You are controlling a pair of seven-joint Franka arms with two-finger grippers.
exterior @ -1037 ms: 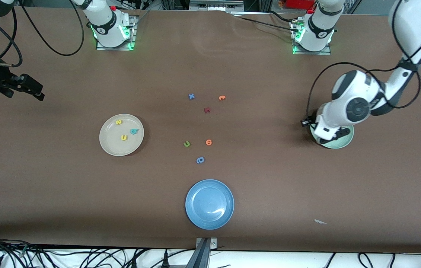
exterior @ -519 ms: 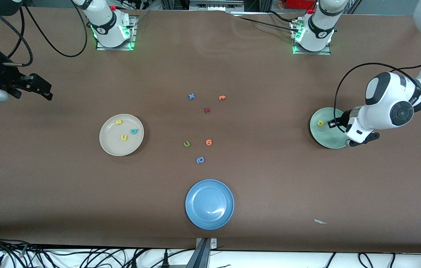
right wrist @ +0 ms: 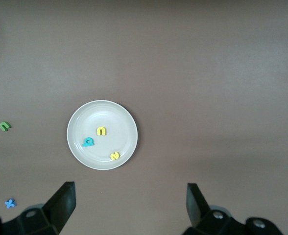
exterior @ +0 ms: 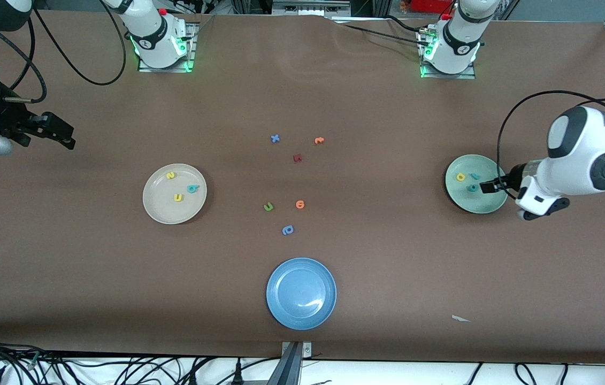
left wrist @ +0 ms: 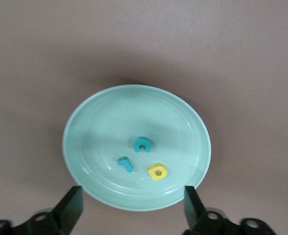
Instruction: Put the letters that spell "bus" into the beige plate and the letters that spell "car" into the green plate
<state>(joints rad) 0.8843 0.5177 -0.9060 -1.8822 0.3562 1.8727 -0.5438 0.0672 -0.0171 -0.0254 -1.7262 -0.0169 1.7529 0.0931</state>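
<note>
Both words look sorted: b, u, s lie in the beige plate (exterior: 174,193), c, a, r in the green plate (exterior: 476,184). Left claw (left wrist: 132,210) released above it; right claw (right wrist: 129,208) released, waiting; only retreat remains

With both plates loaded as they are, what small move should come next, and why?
Probably lift the left hand up and away from the green plate, then stop. Its fingers are open and empty, and the teal c, teal r and yellow a lie in that plate. The beige plate holds b, u and s. The right hand waits open.
</note>
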